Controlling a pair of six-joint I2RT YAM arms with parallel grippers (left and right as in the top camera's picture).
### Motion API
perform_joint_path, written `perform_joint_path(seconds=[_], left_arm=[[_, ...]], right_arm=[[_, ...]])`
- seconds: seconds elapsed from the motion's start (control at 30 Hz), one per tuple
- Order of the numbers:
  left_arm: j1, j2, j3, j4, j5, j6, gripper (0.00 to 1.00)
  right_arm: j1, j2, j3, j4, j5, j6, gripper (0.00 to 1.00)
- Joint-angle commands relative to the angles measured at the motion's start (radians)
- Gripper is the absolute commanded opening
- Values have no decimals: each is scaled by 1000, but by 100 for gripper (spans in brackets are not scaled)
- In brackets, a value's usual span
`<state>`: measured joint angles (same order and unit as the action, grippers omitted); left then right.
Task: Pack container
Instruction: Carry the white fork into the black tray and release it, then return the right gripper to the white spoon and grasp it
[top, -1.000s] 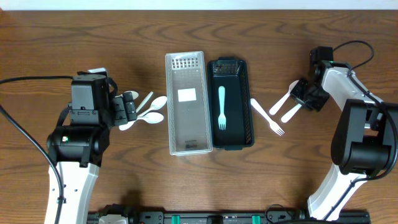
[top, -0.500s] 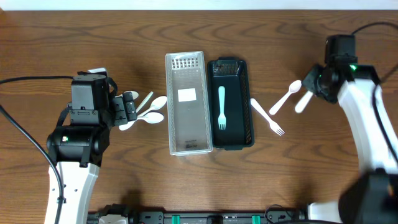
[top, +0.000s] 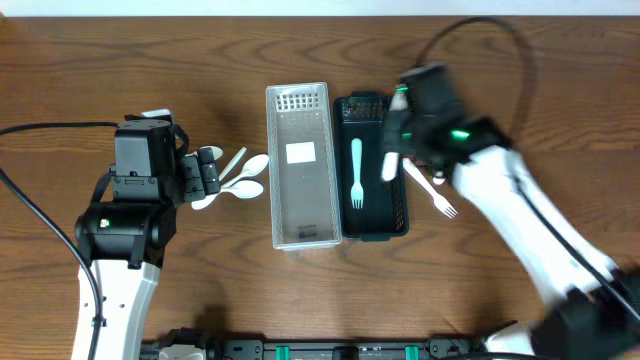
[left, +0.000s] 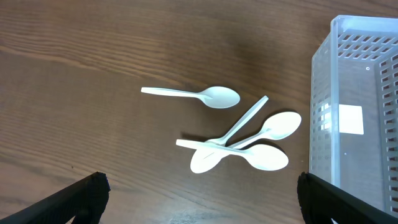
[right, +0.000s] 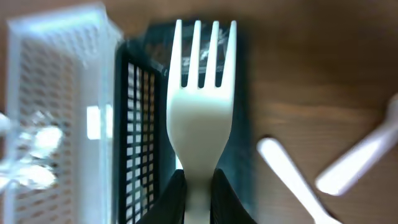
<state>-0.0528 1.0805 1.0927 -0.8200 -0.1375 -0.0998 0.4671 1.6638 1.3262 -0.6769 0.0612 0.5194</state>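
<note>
A black basket (top: 398, 212) holds a light blue fork (top: 356, 172); a white basket (top: 300, 210) stands against its left side. My right gripper (top: 393, 150) is shut on a white fork (right: 200, 106), tines forward, above the black basket's (right: 138, 155) right side. My left gripper (top: 205, 170) is open and empty, just left of a cluster of white spoons (top: 240, 182). In the left wrist view the spoons (left: 264, 140) lie ahead of the open jaws (left: 199, 193), with the white basket (left: 354, 74) at the right.
A white fork (top: 437, 198) lies on the table right of the black basket. In the right wrist view two white utensils (right: 292, 180) (right: 360, 158) lie on the wood to the right, blurred. One spoon (left: 205, 95) lies apart from the cluster.
My right arm has swung left from the table's right side, carrying the white fork over the black basket. The left arm and the spoons have not moved.
</note>
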Motion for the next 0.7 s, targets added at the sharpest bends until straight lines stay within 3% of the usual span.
perform_joint_path(seconds=[0.0, 0.03, 0.07, 0.13, 0.2, 0.47, 0.67], left_arm=[[6, 3, 16, -3, -2, 17, 98], [6, 3, 16, -3, -2, 17, 98], [6, 3, 16, -3, -2, 17, 98], [6, 3, 16, -3, -2, 17, 98], [6, 3, 16, -3, -2, 17, 98], [6, 3, 16, -3, -2, 17, 98], [6, 3, 16, -3, -2, 17, 98]], right_arm=[[55, 124, -14, 34, 30, 3, 8], [62, 149, -14, 45, 37, 4, 15], [66, 171, -14, 60, 37, 3, 32], [67, 167, -3, 54, 38, -24, 55], [61, 133, 18, 36, 43, -66, 67], [-69, -151, 66, -16, 115, -269, 81], [-220, -166, 47, -134, 22, -613, 73]])
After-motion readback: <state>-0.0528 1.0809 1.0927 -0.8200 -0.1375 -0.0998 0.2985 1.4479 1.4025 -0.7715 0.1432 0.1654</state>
